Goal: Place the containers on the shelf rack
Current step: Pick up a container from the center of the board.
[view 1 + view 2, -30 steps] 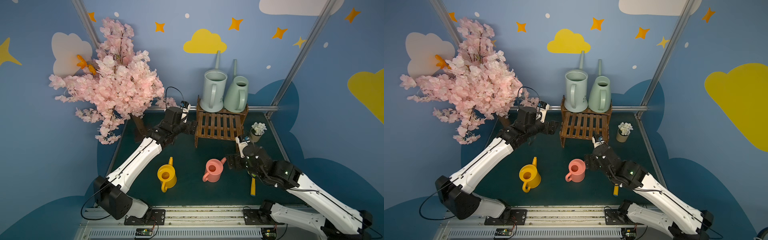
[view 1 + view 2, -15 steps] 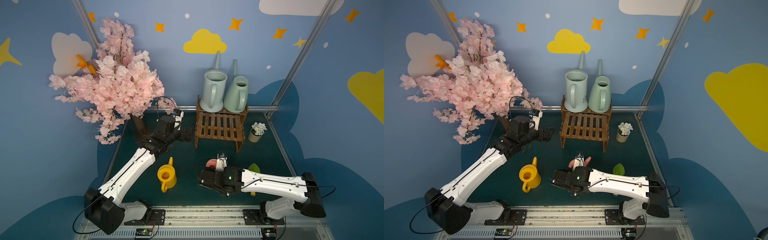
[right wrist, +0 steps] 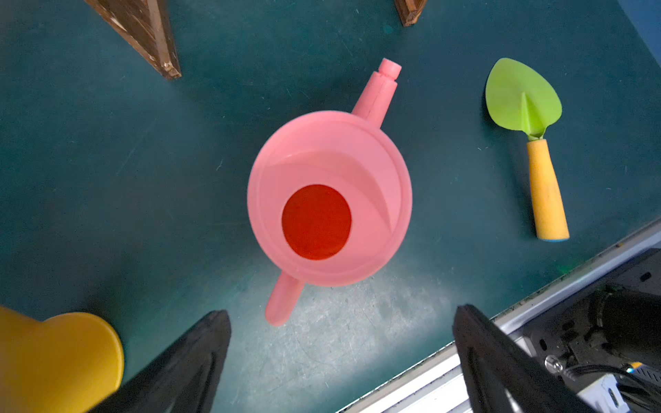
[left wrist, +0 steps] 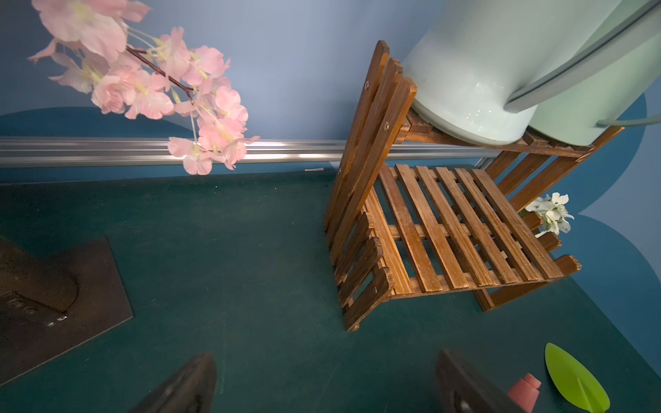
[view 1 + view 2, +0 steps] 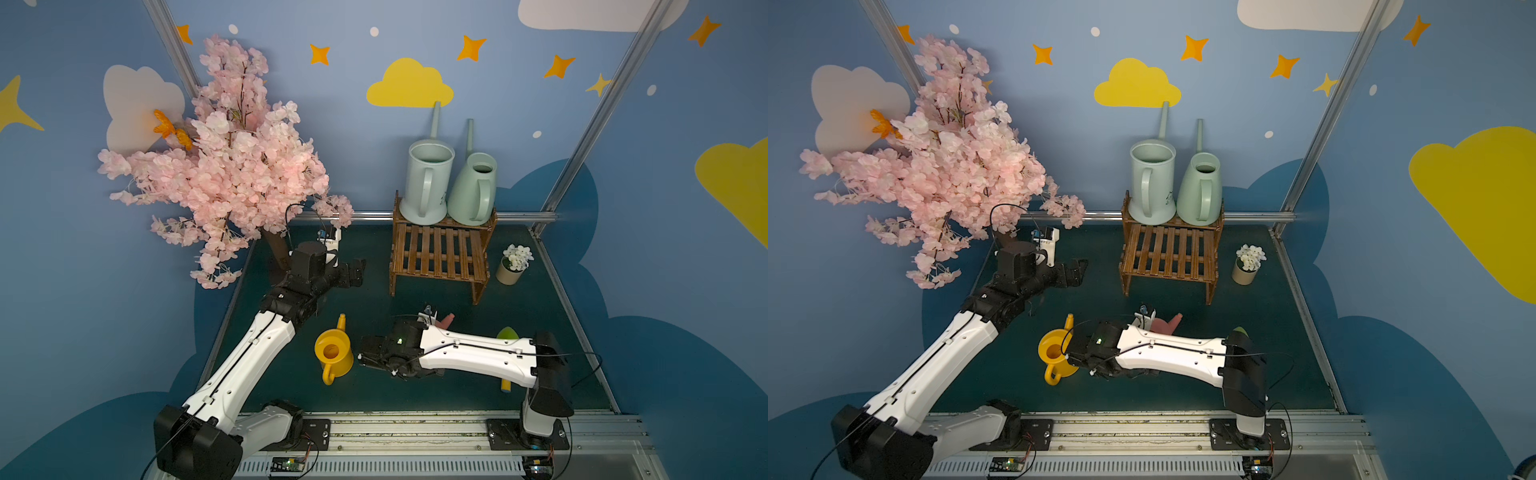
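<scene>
Blue can [image 5: 428, 183] and green can [image 5: 473, 195] stood atop the rack [image 5: 440, 257] at the back edge of the worktop [image 5: 374, 303]; pink can [image 3: 329, 200] and yellow can [image 5: 333, 353] sat near the front. Left gripper [image 4: 325, 364] and right gripper [image 3: 339, 339] gaped wide, empty.

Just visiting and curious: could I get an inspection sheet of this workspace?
Surface: dark green mat, scuffed at front.
Job's things: tall pale blue-grey cylindrical plastic watering can, tall mint-green conical plastic watering can on upper tier of dark-brown slatted wooden rack; small yellow plastic watering can, small salmon-pink plastic watering can on mat.
Clutter: green-and-yellow plastic trowel; small cream pot of white flowers.
End effectors: left end effector open, facing rack; right end effector open, beside pink can's handle.
Cables: black cables loop off both arms.
Surroundings: pink artificial blossom tree; blue walls with painted clouds, stars.
</scene>
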